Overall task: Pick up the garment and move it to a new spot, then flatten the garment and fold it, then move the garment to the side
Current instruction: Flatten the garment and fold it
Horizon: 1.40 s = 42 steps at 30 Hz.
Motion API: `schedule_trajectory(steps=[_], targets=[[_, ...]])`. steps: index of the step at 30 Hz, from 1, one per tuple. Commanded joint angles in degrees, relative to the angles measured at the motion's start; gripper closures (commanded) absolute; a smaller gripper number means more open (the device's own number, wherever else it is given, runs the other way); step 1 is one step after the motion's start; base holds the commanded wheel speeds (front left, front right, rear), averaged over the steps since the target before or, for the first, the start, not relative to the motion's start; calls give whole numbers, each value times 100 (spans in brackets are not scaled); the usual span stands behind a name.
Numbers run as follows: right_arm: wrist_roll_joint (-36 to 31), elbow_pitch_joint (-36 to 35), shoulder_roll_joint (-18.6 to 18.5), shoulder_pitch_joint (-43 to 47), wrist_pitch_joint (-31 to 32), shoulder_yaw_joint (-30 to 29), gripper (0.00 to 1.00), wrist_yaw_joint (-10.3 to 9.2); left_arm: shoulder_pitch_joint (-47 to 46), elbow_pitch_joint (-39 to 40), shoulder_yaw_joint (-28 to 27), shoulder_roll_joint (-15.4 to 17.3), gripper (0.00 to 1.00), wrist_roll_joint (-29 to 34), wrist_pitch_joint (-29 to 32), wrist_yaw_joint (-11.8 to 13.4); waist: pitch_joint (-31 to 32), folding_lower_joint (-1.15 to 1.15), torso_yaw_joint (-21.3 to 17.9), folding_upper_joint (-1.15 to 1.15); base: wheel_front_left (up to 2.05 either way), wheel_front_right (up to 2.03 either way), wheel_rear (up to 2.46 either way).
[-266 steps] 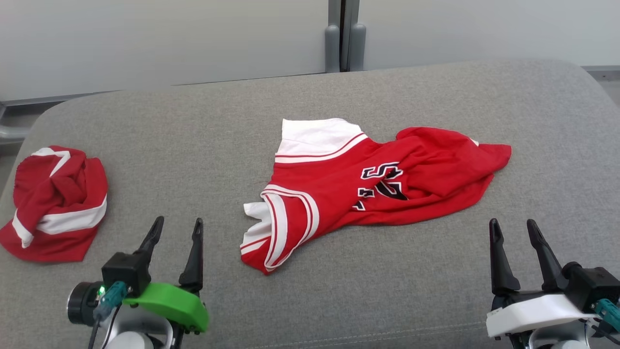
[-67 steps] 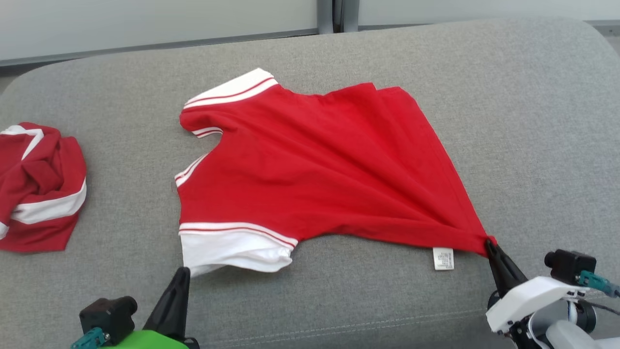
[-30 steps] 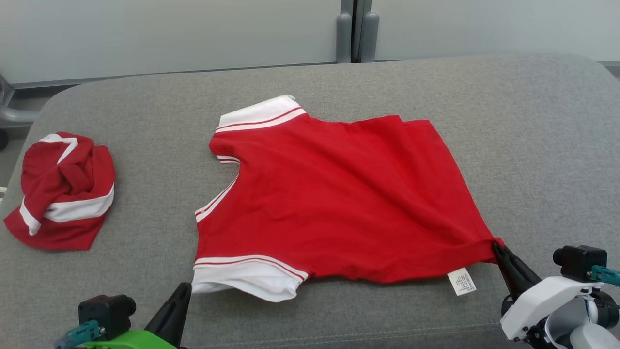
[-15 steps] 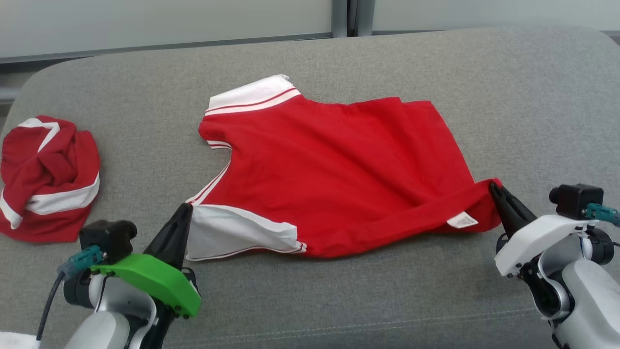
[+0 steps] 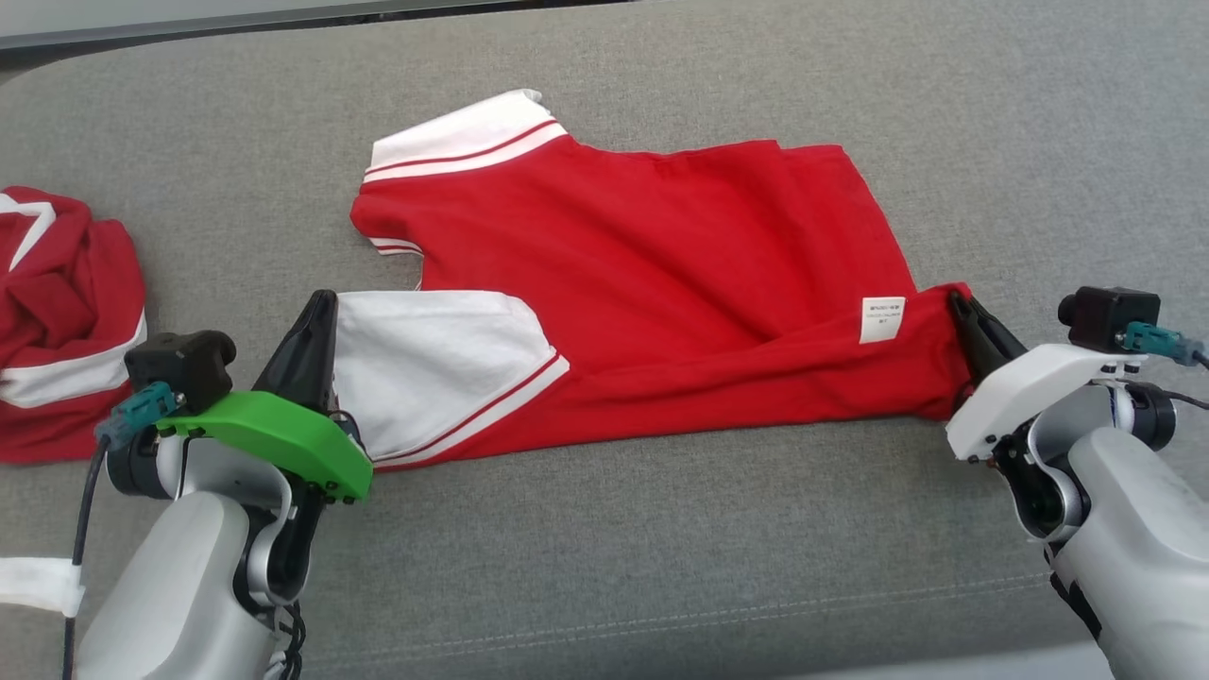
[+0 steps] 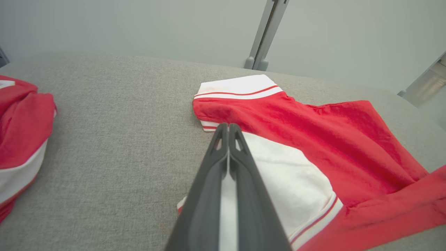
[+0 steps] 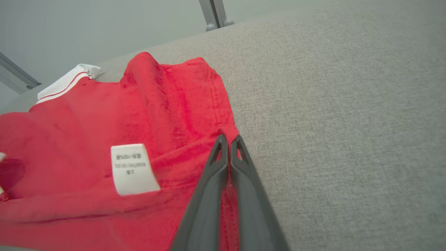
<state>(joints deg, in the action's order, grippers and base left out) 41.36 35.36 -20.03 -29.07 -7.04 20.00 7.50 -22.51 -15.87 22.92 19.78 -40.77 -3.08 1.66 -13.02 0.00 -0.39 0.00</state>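
The garment [image 5: 642, 255] is a red shirt with white, red-striped sleeves, spread across the middle of the grey cushion [image 5: 661, 529]. Its near long edge is lifted and folded back over the body. My left gripper [image 5: 319, 300] is shut on the near white sleeve [image 5: 425, 354], which lies turned over onto the red cloth. In the left wrist view the white sleeve [image 6: 289, 177] runs between the shut fingers [image 6: 223, 167]. My right gripper [image 5: 956, 300] is shut on the red hem corner beside a white care label [image 5: 882, 319]. The right wrist view shows red cloth [image 7: 104, 139] pinched between the fingers [image 7: 228, 174].
A second red and white garment [image 5: 57, 321] lies bunched at the cushion's left edge. The cushion's front edge runs along the bottom of the head view. A pale wall with a grey post [image 6: 264, 35] stands behind the cushion.
Both grippers have carried the garment's near edge away from me over its body; the sleeve and label have flipped over. The head camera has tilted further down.
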Motion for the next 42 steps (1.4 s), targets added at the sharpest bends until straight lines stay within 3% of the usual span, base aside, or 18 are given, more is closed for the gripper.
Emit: schedule_trajectory(steps=[1, 5, 6, 7, 8, 9, 11, 15, 19, 29, 42], targets=[[71, 104, 34, -130, -63, 88, 100, -2, -203, -156, -13, -37, 100, 26, -102, -65, -88, 0, -50, 0, 0, 0, 0], [244, 414, 53, -392, -235, 284, 100, -2, -467, -633, -57, -157, 100, 55, -454, -189, -197, 0, -78, 0, 0, 0, 0], [262, 488, 53, -444, -285, 340, 76, -2, -539, -746, -72, -182, 100, 73, -556, -216, -219, 0, -86, 0, 0, 0, 0], [293, 554, 54, -503, -344, 387, 30, -2, -589, -874, -55, -210, 100, 58, -596, -266, -236, 0, -93, 0, 0, 0, 0], [332, 626, 69, -540, -384, 428, 0, -2, -624, -1000, -38, -248, 100, 23, -639, -321, -247, 0, -100, 0, 0, 0, 0], [354, 680, 85, -562, -428, 479, 0, -2, -672, -1116, -36, -252, 100, 27, -685, -358, -257, 0, -110, 0, 0, 0, 0], [476, 738, 141, -598, -532, 556, 0, -2, -729, -1348, -60, -314, 0, -10, -787, -411, -264, 0, -133, 0, 0, 0, 0], [602, 742, 151, -512, -712, 623, 0, -2, -768, -1569, -117, -368, 0, 110, -1041, -390, -276, 0, -181, 0, 0, 0, 0], [477, 483, 198, -274, -816, 361, 0, -2, -457, -1436, -222, -342, 0, 471, -1189, -103, -175, 0, -227, 0, 0, 0, 0], [-1372, -1439, 874, 1242, -815, -1410, 0, -2, 1120, 473, -951, -261, 0, 1583, -1214, 680, 304, 0, -211, 0, 0, 0, 0], [-2684, -2801, 1465, 2548, -813, -2021, 0, -2, 2362, 1562, -988, -203, 0, 1941, -1200, 1044, 817, 0, -73, 0, 0, 0, 0]])
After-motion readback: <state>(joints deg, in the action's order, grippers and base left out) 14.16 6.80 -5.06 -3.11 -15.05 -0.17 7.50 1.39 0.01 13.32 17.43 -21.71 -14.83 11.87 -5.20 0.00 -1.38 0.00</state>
